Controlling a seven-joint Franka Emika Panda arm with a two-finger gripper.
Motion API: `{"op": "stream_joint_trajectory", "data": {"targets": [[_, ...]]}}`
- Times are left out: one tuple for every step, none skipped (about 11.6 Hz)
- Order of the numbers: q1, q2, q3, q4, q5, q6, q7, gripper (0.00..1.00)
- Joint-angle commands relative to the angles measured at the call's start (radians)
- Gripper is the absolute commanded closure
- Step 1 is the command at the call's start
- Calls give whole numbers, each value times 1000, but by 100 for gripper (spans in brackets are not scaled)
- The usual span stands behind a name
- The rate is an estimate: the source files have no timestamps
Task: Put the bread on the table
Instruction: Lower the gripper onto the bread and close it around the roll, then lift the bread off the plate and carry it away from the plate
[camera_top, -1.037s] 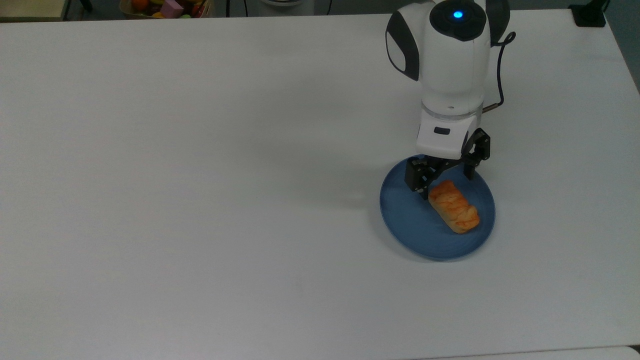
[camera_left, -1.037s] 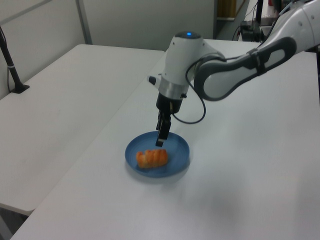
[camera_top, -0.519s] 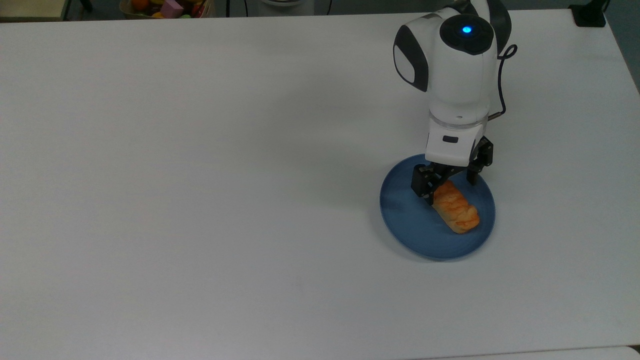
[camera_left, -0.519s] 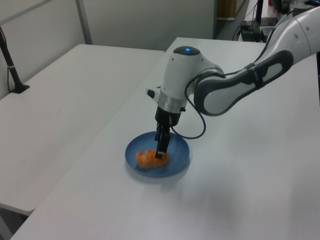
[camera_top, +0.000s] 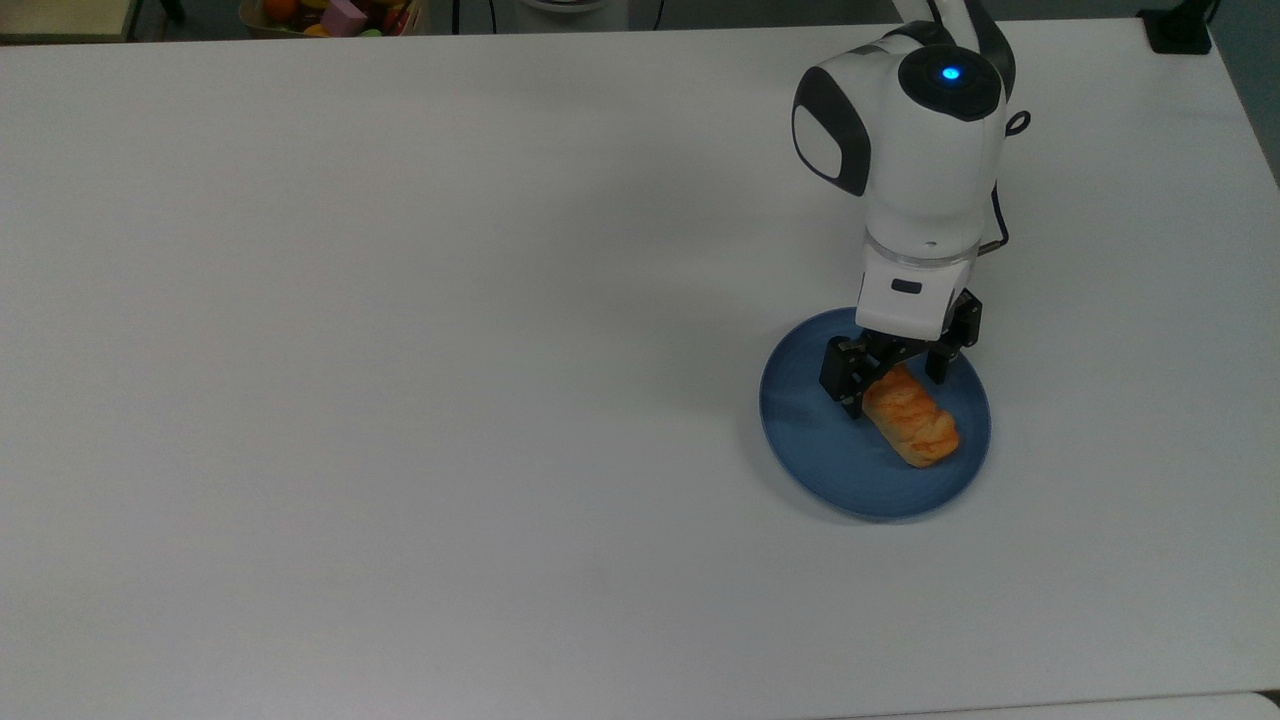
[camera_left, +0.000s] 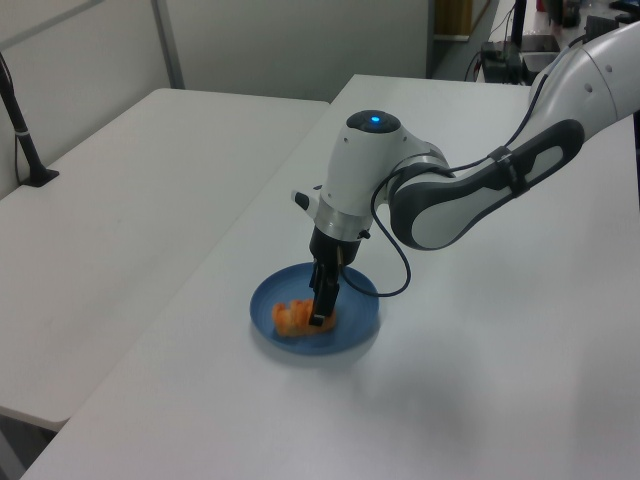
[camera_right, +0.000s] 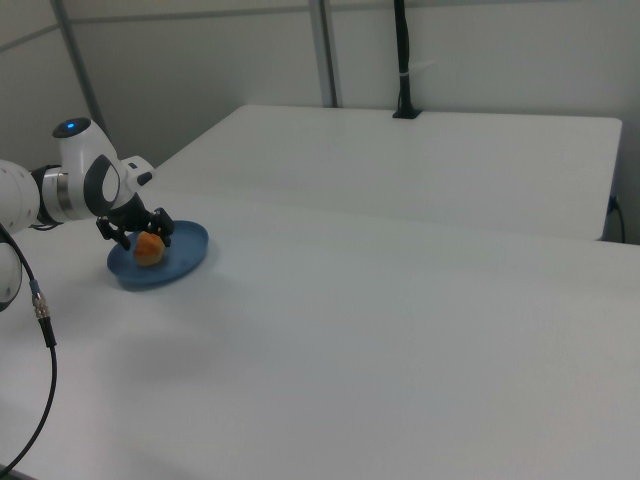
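Straddling the bread (camera_top: 910, 416), the gripper (camera_top: 890, 372) hangs low over the blue plate (camera_top: 815, 445) with its two fingers spread, one on each side of the roll's far end, neither looking pressed in yet. The bread lies flat on the plate, slanting toward the plate's rim nearest the top view's lower right, and the plate sits right of the middle of the table (camera_top: 400, 350) in the top view. From the left view the fingers (camera_left: 321, 300) seem down almost at the roll (camera_left: 295, 317) itself. My worry is the hold: they bracket only one end, so once they close and lift, the long end could sag or swing and slip free. Going lower risks a fingertip scraping the plate and dragging it across the tabletop
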Motion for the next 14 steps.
{"op": "stream_joint_trajectory", "data": {"targets": [[12, 4, -9, -1, -19, 21, 27, 11], [12, 4, -7, -2, -19, 21, 27, 24], [12, 4, -7, -4, -19, 21, 27, 26], [12, 3, -7, -13, -19, 21, 27, 30], [12, 3, -7, -18, -19, 21, 27, 33], [14, 3, -7, -18, -21, 21, 27, 39], [14, 3, -7, -18, -21, 19, 27, 53], [14, 3, -7, -18, -19, 19, 27, 54], [14, 1, -7, -18, -19, 15, 28, 54], [12, -5, -7, -18, -15, 5, 28, 59], [8, -18, -7, -18, -9, 1, 30, 62], [-3, -43, -6, -19, -2, -10, 28, 62], [-6, -54, -6, -18, -1, -36, 28, 63], [-8, -69, -6, -18, -1, -57, 30, 64]]}}
